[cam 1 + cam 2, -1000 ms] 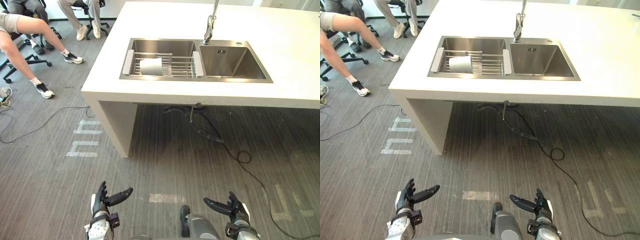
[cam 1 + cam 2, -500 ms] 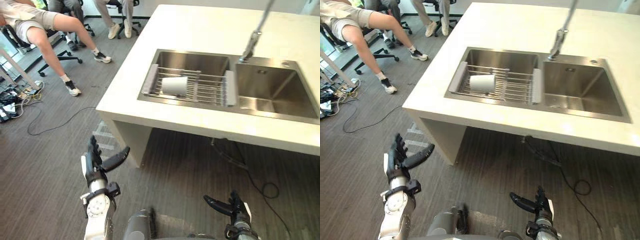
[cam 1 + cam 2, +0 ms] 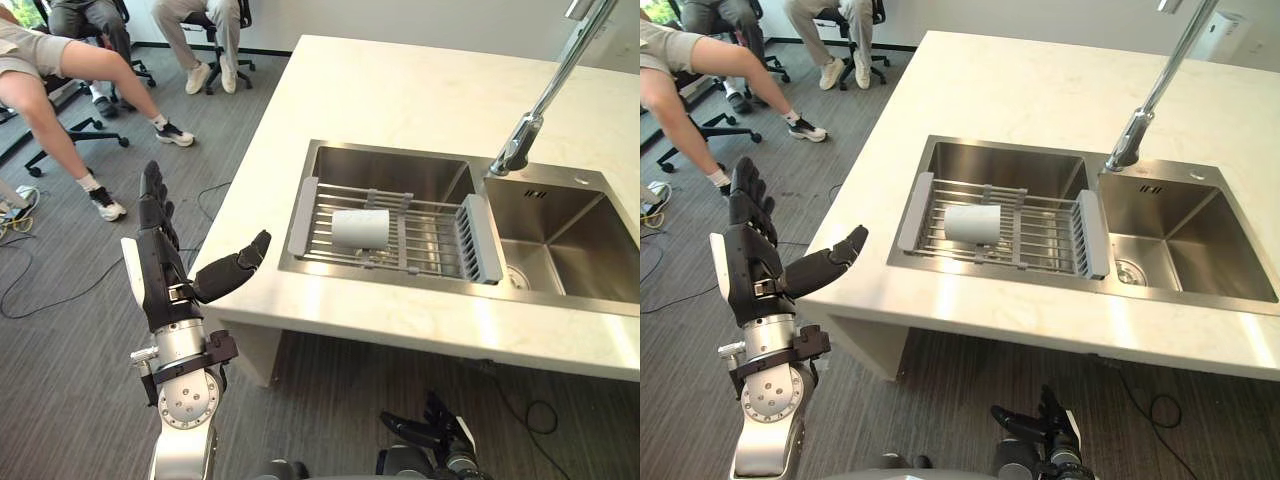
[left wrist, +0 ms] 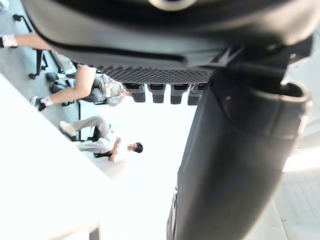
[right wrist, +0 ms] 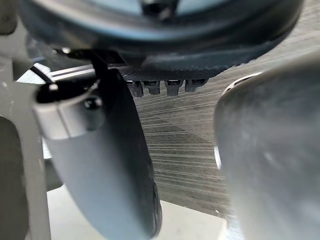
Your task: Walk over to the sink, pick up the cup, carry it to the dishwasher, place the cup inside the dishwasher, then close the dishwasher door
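Both open and empty, the left hand (image 3: 160,268) is raised and the right hand (image 3: 428,432) low, with the white cylindrical cup (image 3: 360,228) lying on a steel wire rack (image 3: 432,246) well beyond the left.

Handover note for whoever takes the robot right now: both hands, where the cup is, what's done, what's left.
Left hand open and empty, raised beside the corner of the counter.
Right hand open and empty, low over the floor.
Cup lies on its side on the wire rack across the left basin of the sink.
Done: nothing yet, robot is still walking up to the sink.
Left: reach sink, grasp cup, carry to dishwasher, place inside, close door.
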{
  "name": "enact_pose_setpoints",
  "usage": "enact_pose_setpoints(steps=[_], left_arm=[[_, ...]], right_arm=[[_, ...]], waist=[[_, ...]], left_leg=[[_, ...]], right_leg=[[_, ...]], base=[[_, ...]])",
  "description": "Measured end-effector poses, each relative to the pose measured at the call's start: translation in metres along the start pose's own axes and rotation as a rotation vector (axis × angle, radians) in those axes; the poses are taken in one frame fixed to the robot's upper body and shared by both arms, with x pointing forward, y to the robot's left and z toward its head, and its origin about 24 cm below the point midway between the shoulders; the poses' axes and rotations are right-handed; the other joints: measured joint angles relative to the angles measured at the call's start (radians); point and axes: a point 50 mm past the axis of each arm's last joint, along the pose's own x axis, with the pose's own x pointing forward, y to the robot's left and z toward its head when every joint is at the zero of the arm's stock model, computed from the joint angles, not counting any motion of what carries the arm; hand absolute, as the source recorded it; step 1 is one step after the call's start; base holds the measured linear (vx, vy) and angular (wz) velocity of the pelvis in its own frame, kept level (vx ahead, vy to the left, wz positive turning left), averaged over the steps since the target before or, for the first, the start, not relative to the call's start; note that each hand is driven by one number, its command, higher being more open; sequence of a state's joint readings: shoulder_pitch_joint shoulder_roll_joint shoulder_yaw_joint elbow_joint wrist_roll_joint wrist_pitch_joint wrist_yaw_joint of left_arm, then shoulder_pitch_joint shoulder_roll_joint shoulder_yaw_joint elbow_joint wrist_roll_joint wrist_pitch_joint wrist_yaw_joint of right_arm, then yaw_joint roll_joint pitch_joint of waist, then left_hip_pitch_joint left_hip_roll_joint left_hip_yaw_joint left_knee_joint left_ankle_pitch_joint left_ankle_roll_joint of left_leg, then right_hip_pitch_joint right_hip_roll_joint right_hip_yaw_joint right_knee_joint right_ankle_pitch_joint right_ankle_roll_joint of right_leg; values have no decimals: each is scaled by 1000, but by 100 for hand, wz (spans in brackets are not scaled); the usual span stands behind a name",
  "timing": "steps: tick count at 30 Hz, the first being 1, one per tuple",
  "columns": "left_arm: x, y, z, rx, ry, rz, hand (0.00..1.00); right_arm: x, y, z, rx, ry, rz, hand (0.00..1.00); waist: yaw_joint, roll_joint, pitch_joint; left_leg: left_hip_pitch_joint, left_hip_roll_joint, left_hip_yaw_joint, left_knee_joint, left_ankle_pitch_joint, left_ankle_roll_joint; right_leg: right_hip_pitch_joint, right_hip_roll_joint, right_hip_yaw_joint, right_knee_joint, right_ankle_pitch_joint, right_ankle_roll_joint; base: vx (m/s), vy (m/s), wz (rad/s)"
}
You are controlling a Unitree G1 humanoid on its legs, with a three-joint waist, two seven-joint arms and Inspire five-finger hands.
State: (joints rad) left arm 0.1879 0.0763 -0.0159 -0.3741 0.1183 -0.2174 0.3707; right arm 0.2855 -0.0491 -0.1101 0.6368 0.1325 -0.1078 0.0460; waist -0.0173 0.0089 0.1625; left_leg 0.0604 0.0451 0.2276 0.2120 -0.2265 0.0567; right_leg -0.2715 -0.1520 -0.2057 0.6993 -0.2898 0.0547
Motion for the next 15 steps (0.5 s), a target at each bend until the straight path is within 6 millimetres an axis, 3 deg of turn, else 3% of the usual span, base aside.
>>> enact_pose_setpoints(steps=[2, 3, 4, 6, 8, 10, 11, 13, 15], left_arm=[[1, -4, -4, 3, 11, -23, 100], [-2, -9, -6, -17, 30, -40, 100], [-5, -12, -6, -31, 39, -55, 100], [-6, -17, -1, -51, 24, -86, 100], [-3, -26, 4, -75, -4, -135, 100], [-5, -31, 9, -115, -13, -160, 100], [-5, -35, 15, -133, -35, -179, 100], [-3, -38, 25, -159, -79, -196, 100], [2, -40, 31, -178, -125, -201, 100]], right_arm=[[2, 1, 2, -6, 3, 6, 100], [2, -11, 4, -33, 3, -24, 100], [2, -16, 4, -43, 5, -42, 100], [2, -18, 6, -48, 1, -56, 100], [1, -14, 2, -41, 8, -60, 100], [-1, -8, 1, -40, 5, -44, 100], [-2, -6, 3, -44, -6, -35, 100], [-2, -6, 5, -44, -20, -35, 100], [0, -5, 9, -45, -29, -32, 100]], waist=[[-1, -23, -13], [-8, 13, -13], [-3, 44, -27], [4, 71, -32], [3, 74, -28], [9, 72, -27], [21, 68, -25], [33, 70, -27], [41, 70, -28]], left_leg=[[8, -3, -15, 11, -11, -35], [29, 19, -52, 26, -58, -86], [28, 42, -56, 32, -65, -94], [18, 70, -76, 72, -65, -94], [-49, 102, -109, 252, -60, -103], [-124, 133, -121, 443, -59, -138], [-161, 130, -124, 480, -79, -126], [-215, 110, -151, 435, -105, -121], [-244, 74, -206, 287, -90, -121]], right_leg=[[5, 39, 3, -257, 105, -18], [24, 59, -17, -288, 168, -69], [42, 81, -25, -312, 161, -79], [80, 111, -40, -361, 153, -92], [148, 132, -68, -424, 148, -103], [212, 144, -77, -474, 151, -112], [239, 145, -75, -497, 151, -113], [259, 142, -70, -518, 154, -109], [261, 132, -59, -522, 158, -101]], base=[[297, -206, 21], [302, -155, 19], [303, -150, 11], [252, -173, 8], [200, -172, 32], [225, -88, 13], [228, -28, 0], [172, 25, -10], [157, 109, -23]])
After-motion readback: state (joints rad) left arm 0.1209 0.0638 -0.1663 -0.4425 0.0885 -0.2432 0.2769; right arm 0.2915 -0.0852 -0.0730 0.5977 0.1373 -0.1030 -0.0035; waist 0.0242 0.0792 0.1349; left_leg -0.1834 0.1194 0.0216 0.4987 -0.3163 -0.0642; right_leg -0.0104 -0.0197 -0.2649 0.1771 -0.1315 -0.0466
